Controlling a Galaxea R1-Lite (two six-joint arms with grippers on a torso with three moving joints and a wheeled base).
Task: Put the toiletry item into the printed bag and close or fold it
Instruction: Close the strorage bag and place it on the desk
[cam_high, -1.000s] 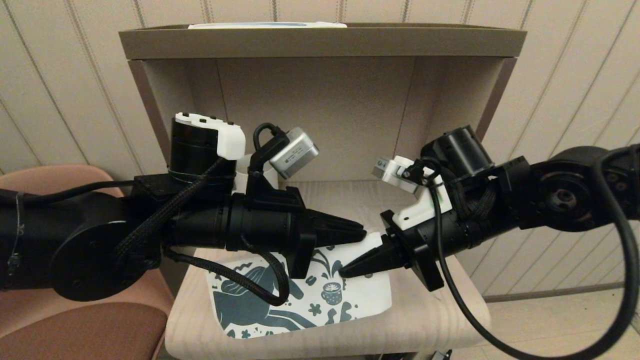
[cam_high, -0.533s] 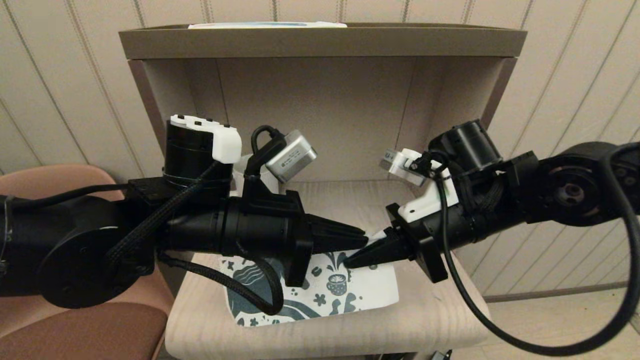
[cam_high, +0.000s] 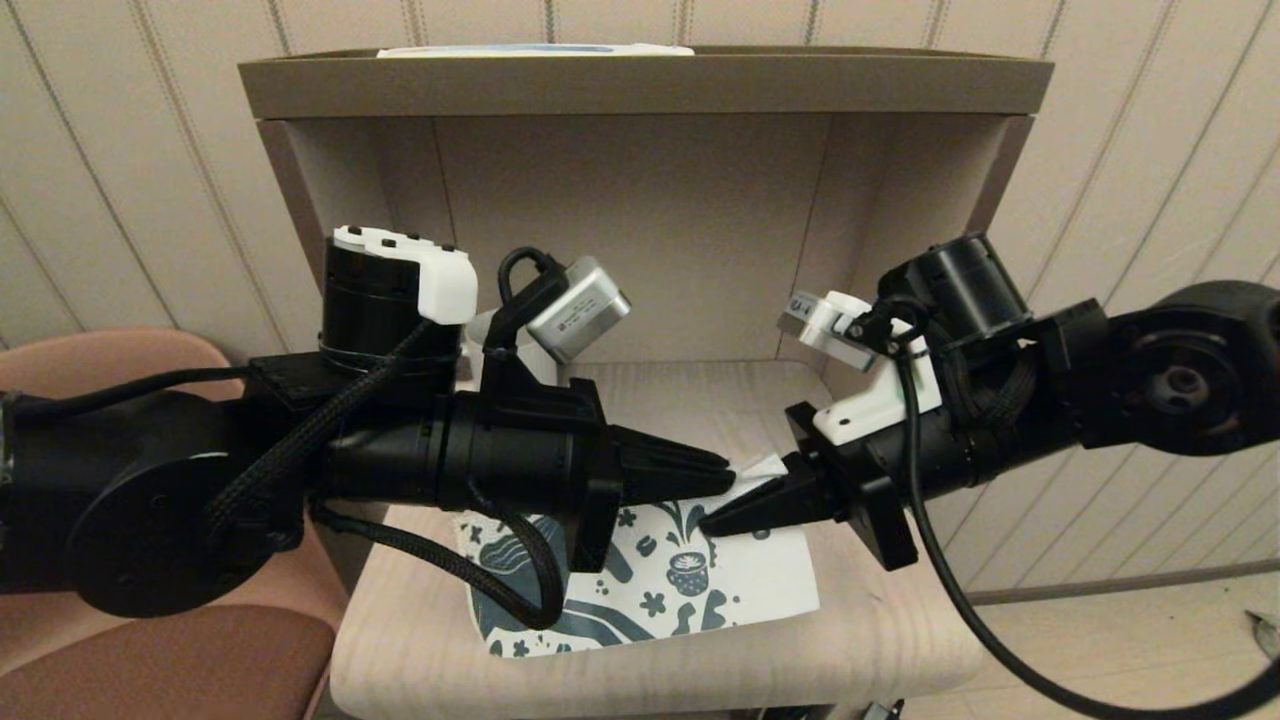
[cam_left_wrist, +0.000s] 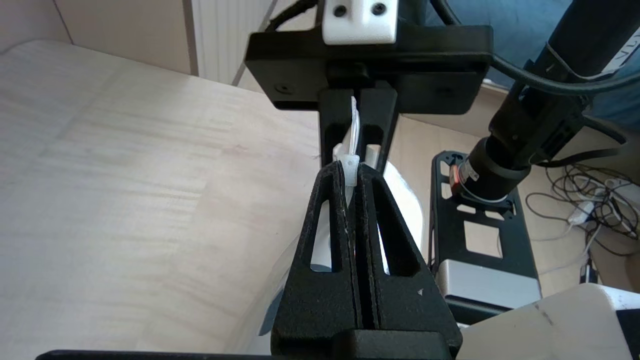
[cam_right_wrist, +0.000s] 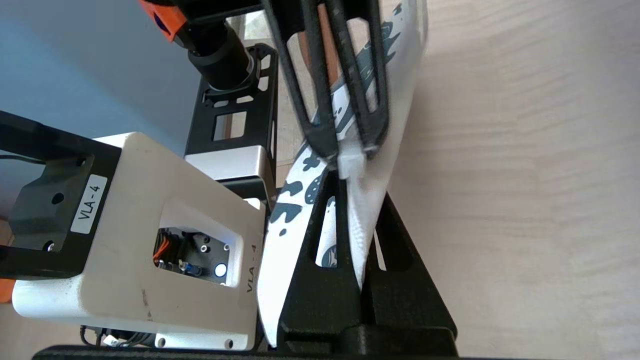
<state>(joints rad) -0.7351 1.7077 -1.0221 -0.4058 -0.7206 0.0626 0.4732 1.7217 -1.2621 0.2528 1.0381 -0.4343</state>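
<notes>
The printed bag (cam_high: 700, 590), white with dark teal motifs, hangs tilted over the wooden shelf (cam_high: 880, 640), held up by its top edge. My left gripper (cam_high: 725, 475) is shut on the small white tab (cam_left_wrist: 350, 166) at that edge. My right gripper (cam_high: 712, 520) faces it tip to tip and is shut on the bag's edge just beside the tab. In the right wrist view the bag (cam_right_wrist: 280, 235) runs between the left gripper and the right gripper's fingers. The toiletry item is out of view.
The shelf is a niche with a back wall (cam_high: 640, 230), side walls and a top board (cam_high: 640, 85) close above the arms. A white mug (cam_high: 482, 338) is mostly hidden behind my left wrist. A brown chair (cam_high: 150, 660) stands at the left.
Both grippers have kept their hold while the right one drew back to the right and rose slightly. The bag has shifted right with them.
</notes>
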